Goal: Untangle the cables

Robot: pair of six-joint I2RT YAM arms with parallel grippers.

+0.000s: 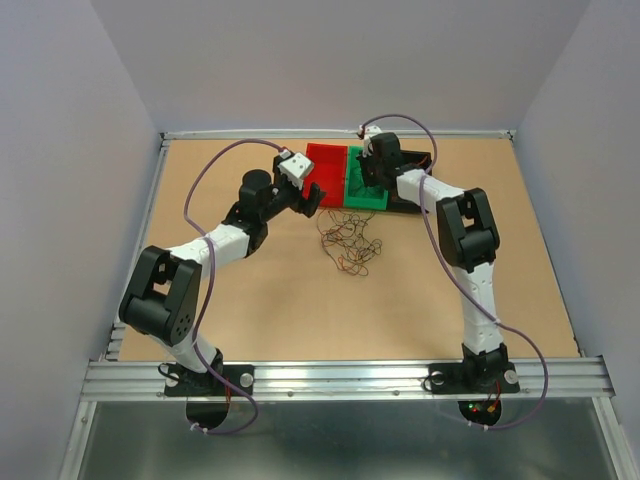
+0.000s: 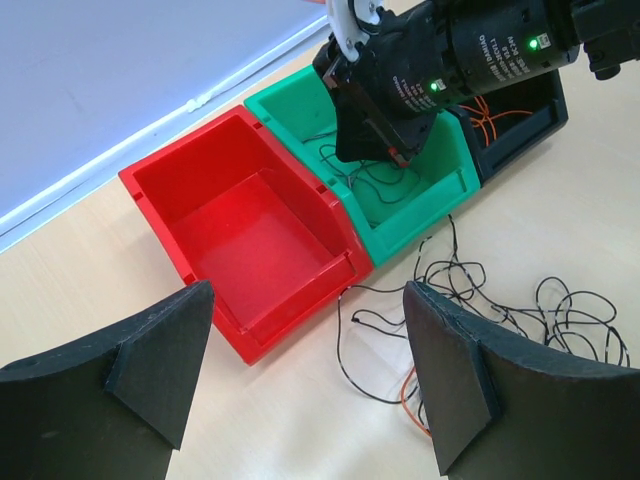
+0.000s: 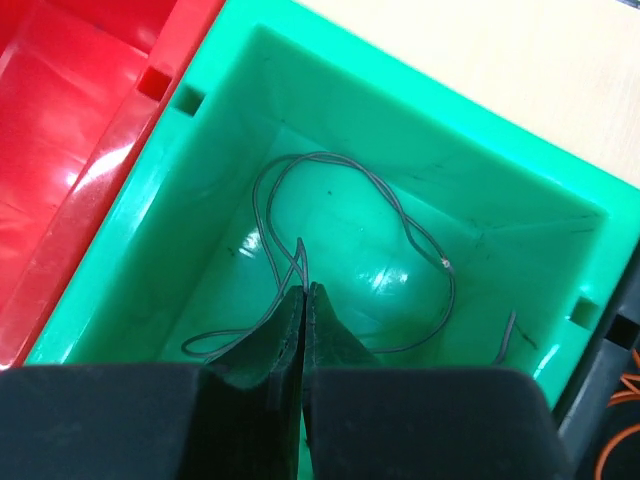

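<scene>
A loose tangle of thin black and orange cables [image 1: 348,240] lies on the table in front of the bins, and shows in the left wrist view as cables [image 2: 500,305]. My left gripper [image 1: 311,196] hovers open just left of that tangle, near the red bin's front; nothing sits between the open left gripper's [image 2: 305,375] fingers. My right gripper [image 1: 372,180] reaches down into the green bin [image 1: 366,192]. This right gripper [image 3: 304,290] is shut, and a thin dark-grey cable [image 3: 400,215] is pinched at its tips. The rest of that cable loops over the bin floor.
Three bins stand side by side at the back: a red bin [image 2: 250,225] with nothing in it, the green bin [image 2: 455,190] with thin wire, and a black bin [image 2: 540,105] holding orange wire. Purple arm cables arc over both arms.
</scene>
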